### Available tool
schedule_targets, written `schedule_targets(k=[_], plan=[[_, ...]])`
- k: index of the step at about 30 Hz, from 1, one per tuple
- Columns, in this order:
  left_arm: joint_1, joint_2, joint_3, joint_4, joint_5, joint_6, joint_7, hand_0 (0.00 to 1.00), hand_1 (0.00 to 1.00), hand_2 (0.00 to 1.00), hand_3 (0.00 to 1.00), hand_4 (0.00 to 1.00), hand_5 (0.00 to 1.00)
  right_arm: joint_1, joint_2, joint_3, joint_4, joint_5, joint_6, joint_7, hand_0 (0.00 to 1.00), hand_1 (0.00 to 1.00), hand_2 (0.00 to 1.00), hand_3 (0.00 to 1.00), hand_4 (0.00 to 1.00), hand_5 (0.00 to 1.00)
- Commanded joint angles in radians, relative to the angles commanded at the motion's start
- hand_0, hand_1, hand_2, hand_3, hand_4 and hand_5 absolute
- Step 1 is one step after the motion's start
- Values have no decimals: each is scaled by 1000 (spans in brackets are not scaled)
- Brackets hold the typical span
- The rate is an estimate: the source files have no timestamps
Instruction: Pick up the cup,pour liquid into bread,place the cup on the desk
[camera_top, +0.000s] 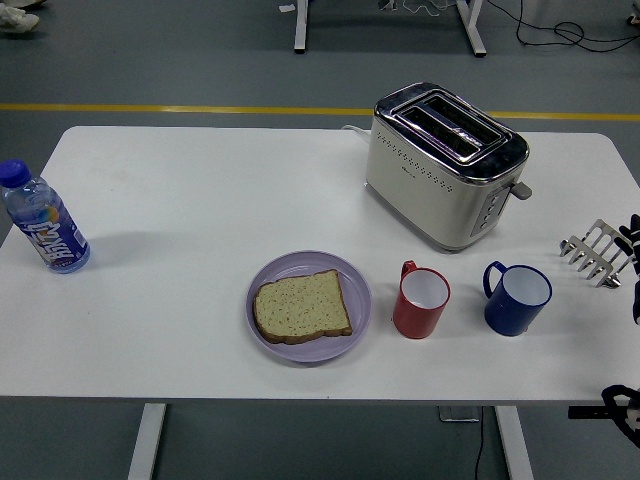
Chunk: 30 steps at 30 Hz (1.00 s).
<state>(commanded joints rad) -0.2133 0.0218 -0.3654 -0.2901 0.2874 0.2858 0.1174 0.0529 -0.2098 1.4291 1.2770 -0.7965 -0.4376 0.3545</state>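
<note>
A slice of bread (302, 305) lies flat on a lilac plate (352, 275) near the table's front edge. Just right of the plate stands a red cup (420, 302), upright, white inside, handle pointing to the back left. A blue cup (517, 297) stands upright to its right, also white inside, handle to the left. Only black parts of my right hand (630, 255) show at the picture's right edge, well right of the blue cup and touching neither cup. My left arm is out of the picture.
A cream and chrome toaster (445, 165) stands behind the cups. A metal toast rack (595, 252) sits at the far right, next to my right hand. A water bottle (42, 220) with a blue cap stands at the left edge of the white table (180, 300).
</note>
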Motion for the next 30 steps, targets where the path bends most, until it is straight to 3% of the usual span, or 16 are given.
schedule_targets(k=[1, 2, 8, 9, 14, 20, 21, 30], plan=[[0, 0, 0, 0, 0, 0, 0, 682, 682, 693, 543, 257, 998, -2, -1, -1, 0, -26, -7, -2, 752, 675, 716, 718, 784, 184], [0, 0, -1, 0, 1, 0, 0, 682, 683, 693, 543, 257, 998, -6, -3, -2, -1, -45, -11, -5, 802, 740, 796, 790, 889, 160], [0, 0, -3, 0, 6, -1, 2, 682, 683, 693, 543, 257, 998, -33, -14, -35, -4, -270, -26, -13, 802, 740, 796, 790, 889, 160], [0, 0, -4, 0, 7, 0, 3, 682, 683, 693, 544, 257, 998, -36, -15, -40, -3, -288, -26, -12, 887, 807, 883, 873, 962, 128], [1, -1, -10, 0, 18, 0, 7, 682, 683, 693, 544, 257, 998, -59, -23, -90, 2, -368, -44, -6, 887, 807, 883, 873, 962, 128], [4, 0, -18, 0, 34, -1, 12, 681, 683, 693, 543, 257, 998, -83, -29, -141, 8, -367, -58, 8, 911, 830, 913, 899, 990, 125], [4, 0, -19, 0, 35, -1, 12, 682, 682, 693, 543, 257, 998, -87, -29, -149, 7, -366, -63, 11, 929, 846, 933, 953, 998, 120], [7, 0, -24, -1, 47, -3, 16, 682, 683, 693, 543, 256, 998, -93, -21, -197, -26, -335, -93, 40, 942, 853, 952, 985, 998, 114]])
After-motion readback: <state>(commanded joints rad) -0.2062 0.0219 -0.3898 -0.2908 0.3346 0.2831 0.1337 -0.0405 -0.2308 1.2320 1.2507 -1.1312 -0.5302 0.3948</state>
